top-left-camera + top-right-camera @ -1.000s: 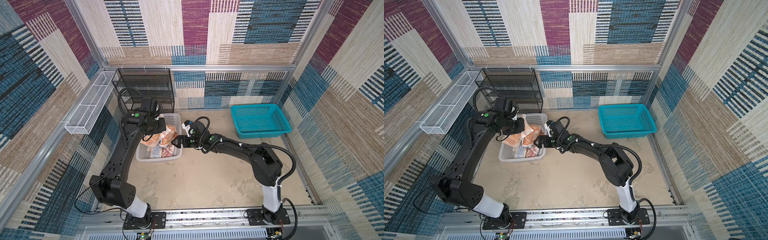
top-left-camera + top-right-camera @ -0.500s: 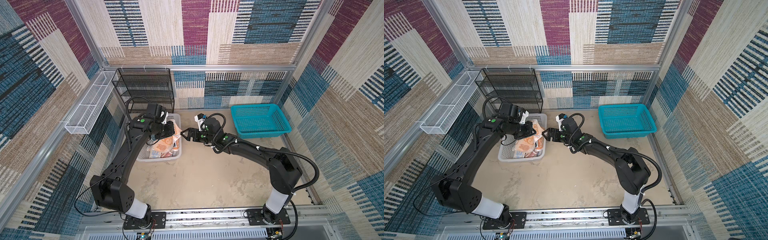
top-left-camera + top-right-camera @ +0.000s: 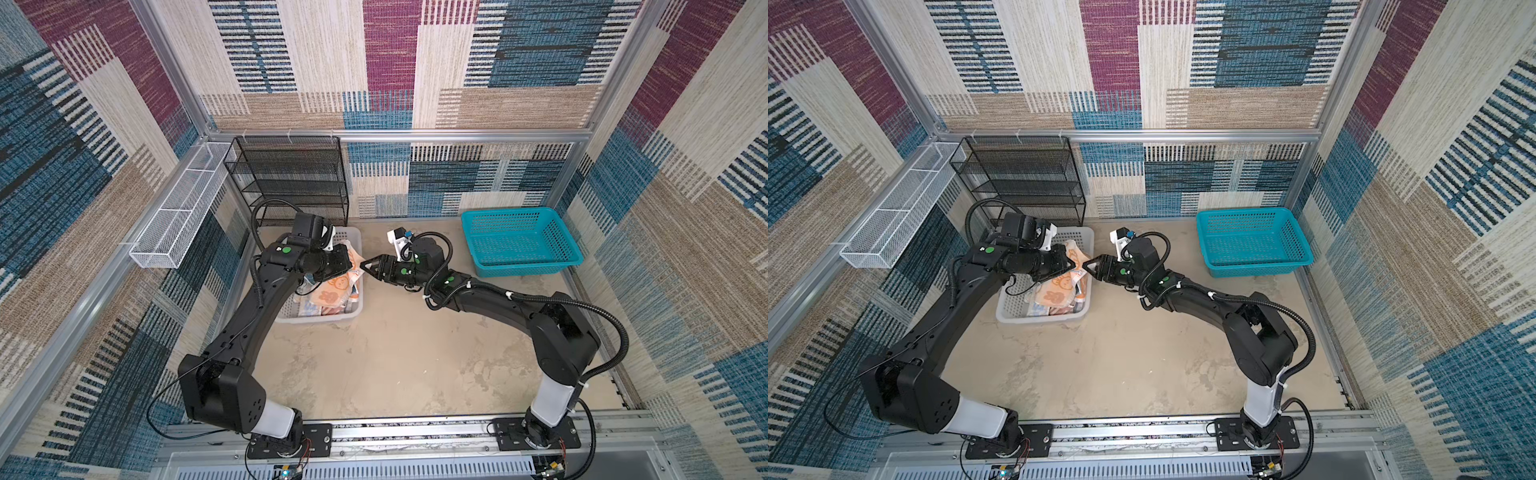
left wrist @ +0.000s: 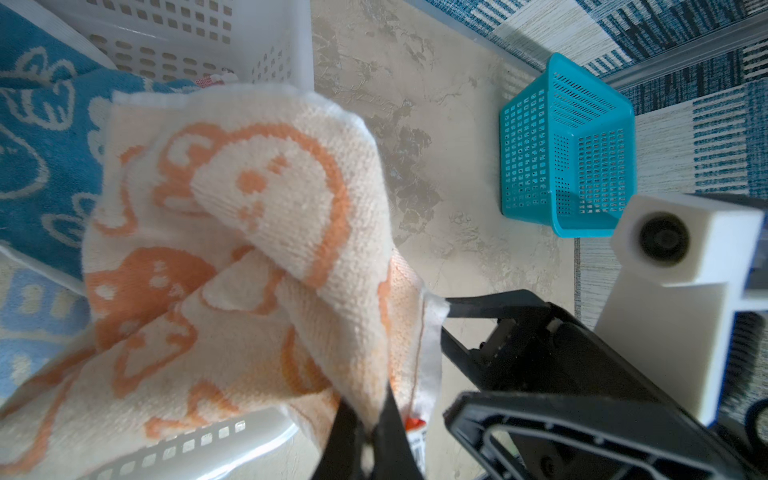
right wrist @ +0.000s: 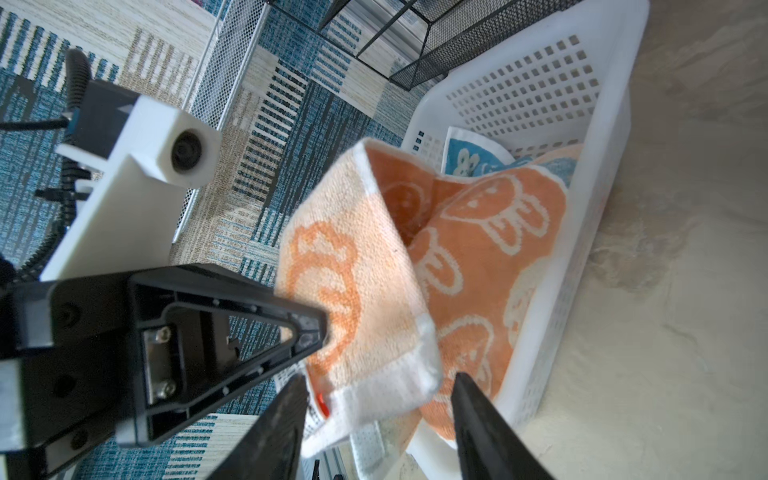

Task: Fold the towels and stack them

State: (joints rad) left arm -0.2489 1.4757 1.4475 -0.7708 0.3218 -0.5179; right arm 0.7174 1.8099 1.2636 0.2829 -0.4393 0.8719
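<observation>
The orange-and-cream towel [image 3: 332, 286] hangs bunched over the white basket [image 3: 320, 318], above its side toward the middle of the table [image 3: 395, 365]; it is terry, one face cream with orange rabbit outlines, the other orange with cream ones, and a white hem runs along its edge; in the left wrist view it [image 4: 232, 249] falls in loose folds with a small tag at the hem. The left gripper [image 4: 365, 415] is pinched tight on a fold of this towel and bears it up. The right gripper [image 5: 376, 390] meets it from the opposite side; its jaws stand apart with the hemmed corner [image 5: 386, 374] between them, not closed on it; in both top views the two grippers [image 3: 1073, 266] [image 3: 1090, 266] sit tip to tip.

Inside the white basket [image 5: 602, 208], under the lifted cloth, lies the blue-and-white towel [image 4: 37, 145] with white outline figures; beside it a paler blue cloth [image 4: 37, 316] shows, its print too blurred to read.

Farther back and to the right, well apart, stands the teal basket [image 3: 519, 266] on the table; against the back wall, behind the white basket, is a black mesh shelf [image 3: 291, 178]; a white wire rack [image 3: 178, 220] hangs on the left wall.
</observation>
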